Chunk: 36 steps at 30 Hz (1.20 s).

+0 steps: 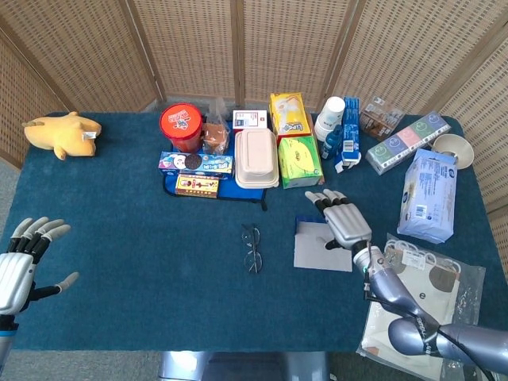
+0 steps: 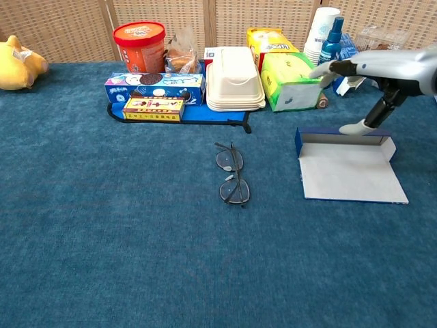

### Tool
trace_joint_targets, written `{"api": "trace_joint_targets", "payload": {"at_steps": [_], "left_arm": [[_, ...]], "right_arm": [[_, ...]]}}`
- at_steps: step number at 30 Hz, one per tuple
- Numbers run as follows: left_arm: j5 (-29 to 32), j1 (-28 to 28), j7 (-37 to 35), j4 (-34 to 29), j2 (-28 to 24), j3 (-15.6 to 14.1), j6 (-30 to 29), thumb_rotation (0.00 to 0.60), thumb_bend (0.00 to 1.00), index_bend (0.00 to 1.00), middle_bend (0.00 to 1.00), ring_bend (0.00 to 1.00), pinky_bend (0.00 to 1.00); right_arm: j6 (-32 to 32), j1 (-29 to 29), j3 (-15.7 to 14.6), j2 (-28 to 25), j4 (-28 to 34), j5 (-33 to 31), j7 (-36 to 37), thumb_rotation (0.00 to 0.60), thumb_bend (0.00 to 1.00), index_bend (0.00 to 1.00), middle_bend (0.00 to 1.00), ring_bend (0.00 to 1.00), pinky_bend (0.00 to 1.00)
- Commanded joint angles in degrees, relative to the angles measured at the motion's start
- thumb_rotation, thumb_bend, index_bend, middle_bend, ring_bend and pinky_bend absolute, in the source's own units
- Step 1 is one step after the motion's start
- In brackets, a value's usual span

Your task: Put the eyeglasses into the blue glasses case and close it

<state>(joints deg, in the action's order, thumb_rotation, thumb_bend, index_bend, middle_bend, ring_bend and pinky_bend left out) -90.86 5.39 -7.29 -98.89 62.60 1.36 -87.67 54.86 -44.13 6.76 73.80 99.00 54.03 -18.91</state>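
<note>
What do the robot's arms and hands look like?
Both hands are shiny silver metal. The left hand has a ribbed silver back and pale grey fingertips. The right hand looks the same, with dark joints along its fingers. Behind it, the right arm is smooth, rounded, bluish-silver, with a thin dark cable running along it.

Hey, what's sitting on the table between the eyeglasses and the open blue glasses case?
Nothing: between the eyeglasses and the blue glasses case there is only bare blue tablecloth, clearest in the chest view.
</note>
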Motion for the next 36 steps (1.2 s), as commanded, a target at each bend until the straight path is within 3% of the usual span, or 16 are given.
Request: {"api": "trace_joint_targets", "payload": {"at_steps": [1, 6, 12, 18, 25, 36], "left_arm": [[0.17, 0.01, -0.09, 0.12, 0.09, -0.03, 0.18, 0.6, 0.13, 0.19, 0.18, 0.1, 0.0], [0.58, 0.0, -0.4, 0.51, 0.28, 0.0, 0.38, 0.6, 0.13, 0.19, 0.18, 0.1, 0.0], [1.03, -0.1, -0.83, 1.02, 0.38, -0.02, 0.57, 0.6, 0.13, 0.19, 0.18, 0.1, 0.0], [1.04, -0.12, -1.38, 1.48, 0.51, -0.05, 0.63, 0.6, 0.13, 0.19, 0.18, 0.1, 0.0], [0.98, -0.44, -1.86, 1.89, 0.44, -0.2, 0.25, 0.6, 0.13, 0.19, 0.18, 0.1, 0.0], [0.91, -0.93, -2.54, 2.28, 0.22, -0.44, -0.19, 0.6, 0.13, 0.19, 0.18, 0.1, 0.0]], "right_arm": [[-1.24, 0.3, -0.39, -1.57, 4.02, 6.0, 2.68, 0.6, 0.29, 0.04, 0.18, 0.04, 0.11], [-4.0, -0.65, -0.47, -1.89, 5.98, 10.65, 5.07, 0.6, 0.28, 0.12, 0.24, 0.11, 0.13], [-5.99, -2.47, -0.67, -0.51, 6.74, 10.71, 2.49, 0.6, 0.28, 0.12, 0.27, 0.15, 0.15], [-6.95, -4.75, -0.35, 2.83, 6.56, 8.65, -1.23, 0.6, 0.27, 0.12, 0.26, 0.15, 0.16], [-4.59, -6.23, 0.57, 8.23, 4.06, 6.68, -5.03, 0.6, 0.27, 0.01, 0.2, 0.1, 0.16], [-4.68, -9.09, 1.71, 13.38, 0.03, 3.56, -8.39, 0.6, 0.27, 0.0, 0.14, 0.07, 0.15]]}}
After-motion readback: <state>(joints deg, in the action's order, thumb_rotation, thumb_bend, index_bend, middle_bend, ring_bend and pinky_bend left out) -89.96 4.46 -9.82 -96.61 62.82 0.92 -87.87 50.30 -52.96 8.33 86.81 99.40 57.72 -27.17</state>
